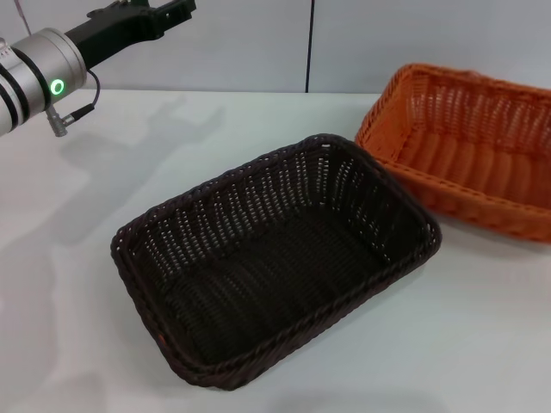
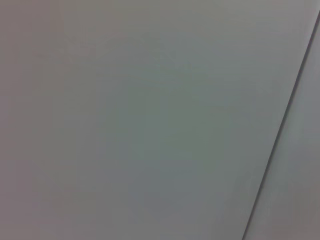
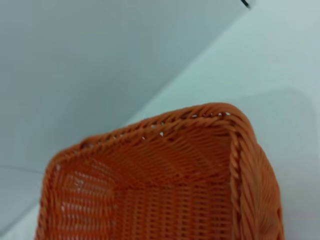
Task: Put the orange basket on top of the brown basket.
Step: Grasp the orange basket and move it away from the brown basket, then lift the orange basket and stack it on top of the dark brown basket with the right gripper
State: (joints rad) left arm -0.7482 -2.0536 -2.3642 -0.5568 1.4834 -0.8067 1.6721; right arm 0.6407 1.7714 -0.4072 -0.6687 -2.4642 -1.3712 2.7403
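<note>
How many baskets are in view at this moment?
2. The brown basket sits mid-table; the orange basket is beside it toward the robot's right, partly cut off by the head view's edge. Both look empty.

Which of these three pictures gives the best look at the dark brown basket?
The head view: the brown basket lies whole in the middle of the table, its rim and its inside plain. The left wrist view shows only a blank wall; the right wrist view shows only the orange basket.
</note>
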